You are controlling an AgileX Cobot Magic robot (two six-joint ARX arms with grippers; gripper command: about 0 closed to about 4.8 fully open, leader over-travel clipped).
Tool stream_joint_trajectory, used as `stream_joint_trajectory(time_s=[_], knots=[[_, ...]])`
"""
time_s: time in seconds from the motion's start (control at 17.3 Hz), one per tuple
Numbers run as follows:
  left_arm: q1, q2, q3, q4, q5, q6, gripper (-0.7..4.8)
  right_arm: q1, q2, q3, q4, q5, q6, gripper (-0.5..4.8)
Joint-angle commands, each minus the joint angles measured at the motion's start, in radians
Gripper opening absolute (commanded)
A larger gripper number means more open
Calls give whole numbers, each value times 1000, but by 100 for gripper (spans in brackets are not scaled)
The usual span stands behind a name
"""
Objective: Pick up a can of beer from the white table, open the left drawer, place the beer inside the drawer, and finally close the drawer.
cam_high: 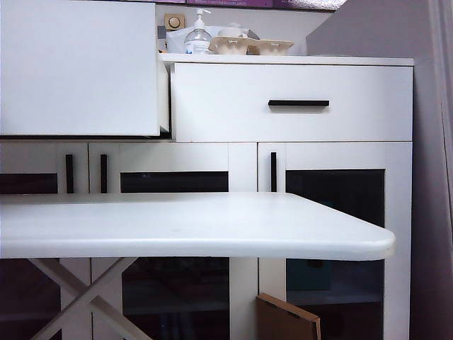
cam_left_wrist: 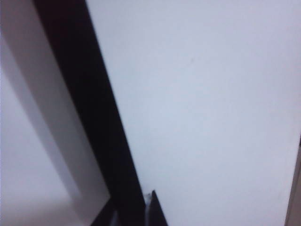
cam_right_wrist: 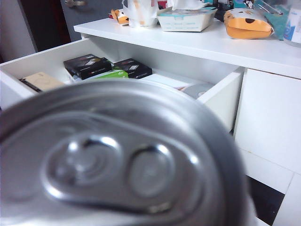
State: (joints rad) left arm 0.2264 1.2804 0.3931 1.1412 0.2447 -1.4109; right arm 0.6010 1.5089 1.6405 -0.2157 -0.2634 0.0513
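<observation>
In the exterior view, the upper left of the frame is filled by the white front of the open left drawer (cam_high: 78,67), pulled out toward the camera so it looms larger than its neighbour. Right of it sits the closed right drawer (cam_high: 291,103) with its thin black bar handle (cam_high: 298,103). On the cabinet top (cam_high: 354,61) behind stand a clear pump bottle (cam_high: 199,37) and pale cardboard trays (cam_high: 251,46). Across the lower half stretches the white table (cam_high: 177,230); neither arm shows in this view.

The left wrist view shows a dark band running diagonally between white panels, with only a sliver of the left gripper (cam_left_wrist: 151,207) at the bottom edge. Its jaws stand nearly closed, and the dark band, the drawer's black handle, runs down between them.

In the right wrist view, the silver top of the can of beer (cam_right_wrist: 117,165) fills the lower left, blurred and very close to the lens. The right gripper's fingers are hidden behind it, so the pictures do not show its grip. Beyond the can the drawer stands open, its near wall (cam_right_wrist: 223,96) white, with dark boxes (cam_right_wrist: 87,66) and a green packet (cam_right_wrist: 110,74) inside. The can is in front of the drawer, not within it.
</observation>
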Motion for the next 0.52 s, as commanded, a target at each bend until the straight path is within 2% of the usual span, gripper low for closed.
stream_joint_trajectory(time_s=[0.06,0.52], knots=[[-6,-47,-15,39,48,63,-6,2,-13,11,63,-5,0,112],[-6,-155,-80,24,48,45,-6,2,-13,11,63,-10,1,112]])
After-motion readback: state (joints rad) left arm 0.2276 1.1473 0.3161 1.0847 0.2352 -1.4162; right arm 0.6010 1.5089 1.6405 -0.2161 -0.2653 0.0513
